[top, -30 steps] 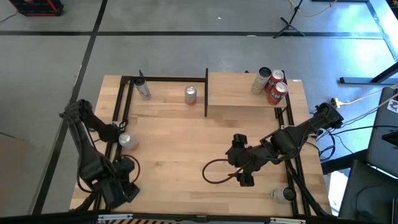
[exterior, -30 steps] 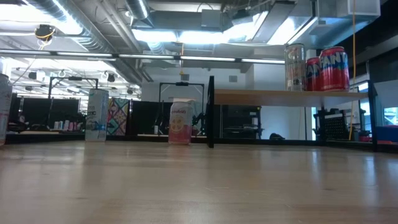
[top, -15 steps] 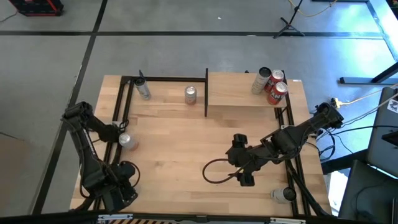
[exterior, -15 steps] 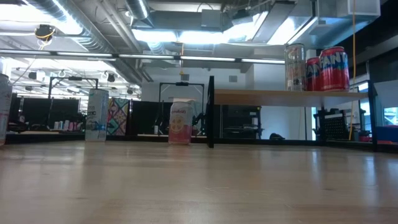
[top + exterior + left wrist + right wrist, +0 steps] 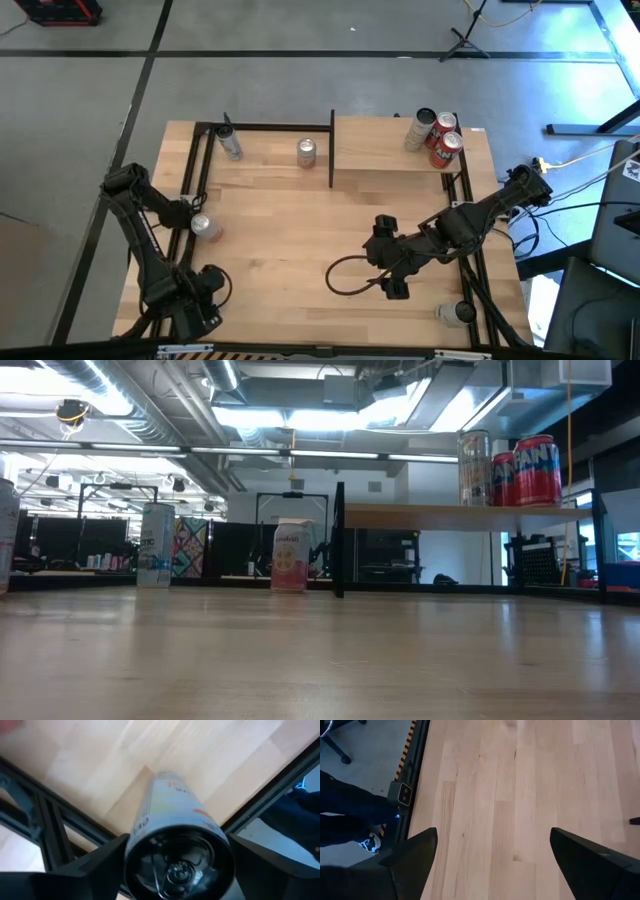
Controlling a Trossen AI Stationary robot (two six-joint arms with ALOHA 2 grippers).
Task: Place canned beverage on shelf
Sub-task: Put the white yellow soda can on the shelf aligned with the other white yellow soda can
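My left gripper (image 5: 192,216) is at the table's left edge, shut on a silver-white can (image 5: 204,227), whose top end faces the left wrist camera (image 5: 179,865). Another can shows at the low view's left edge (image 5: 5,535), upright. The shelf (image 5: 385,150) is a pale wood panel at the far right; it bears one silver can (image 5: 420,130) and two red cans (image 5: 445,148), as the low view shows (image 5: 460,515). My right gripper (image 5: 380,258) is open and empty over the table's right middle (image 5: 495,870). My left gripper pinches the can's upper wall just below its top rim (image 5: 131,851) between its two fingers, one on each side. The fingers come from above, pointing down along the can. The can stands upright; its lower end seems to rest on the table.
A tall slim can (image 5: 230,145) and a short can (image 5: 306,151) stand at the far edge, left of the shelf's black post (image 5: 332,150). Another can (image 5: 458,313) is at the near right corner. A black cable loop (image 5: 345,275) lies by my right gripper. A person's dark trouser leg (image 5: 350,820) is beside the table.
My left arm's lower links have swung toward the table's near edge, while its gripper has moved down and the can stays where it was.
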